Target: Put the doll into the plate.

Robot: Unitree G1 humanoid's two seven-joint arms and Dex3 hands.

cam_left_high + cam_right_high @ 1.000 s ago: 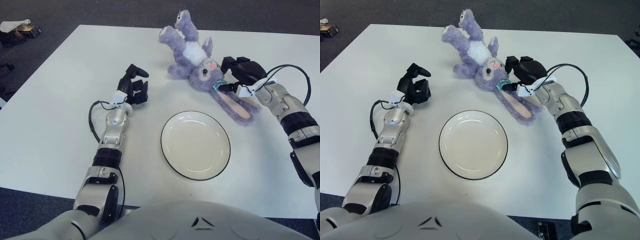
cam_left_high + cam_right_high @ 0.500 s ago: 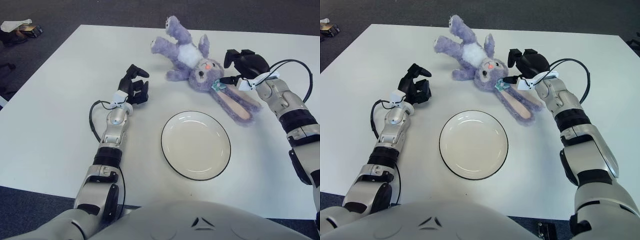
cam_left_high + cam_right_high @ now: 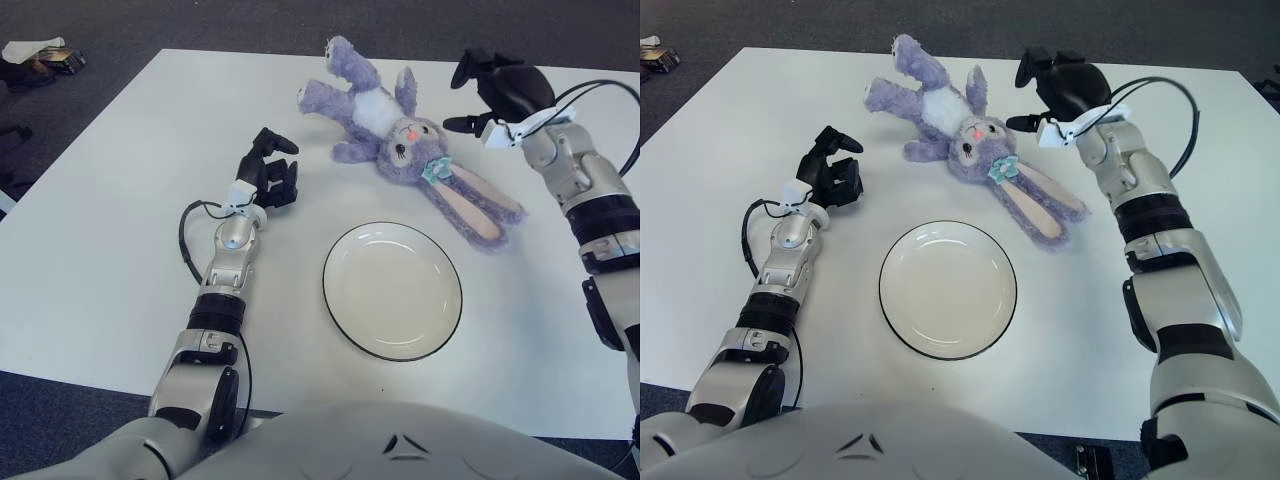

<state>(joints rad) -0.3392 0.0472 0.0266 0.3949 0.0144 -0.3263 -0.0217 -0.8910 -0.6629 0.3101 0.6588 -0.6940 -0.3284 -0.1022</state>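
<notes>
A purple plush rabbit doll (image 3: 395,125) lies on its back at the far middle of the white table (image 3: 100,220), its long ears (image 3: 470,205) pointing toward the near right. A white plate (image 3: 392,290) with a dark rim sits bare, just nearer than the doll. My right hand (image 3: 495,90) hovers above and to the right of the doll's head, fingers spread, holding nothing and clear of the plush. To the left of the doll is my left hand (image 3: 268,180), fingers loosely curled and empty.
Dark carpet surrounds the table. Some small items (image 3: 40,55) lie on the floor at the far left. A black cable (image 3: 600,90) loops off my right forearm.
My right hand has let go of the doll's neck and lifted up and away to the far right. The doll shifted left and turned, then settled. The left arm stayed still.
</notes>
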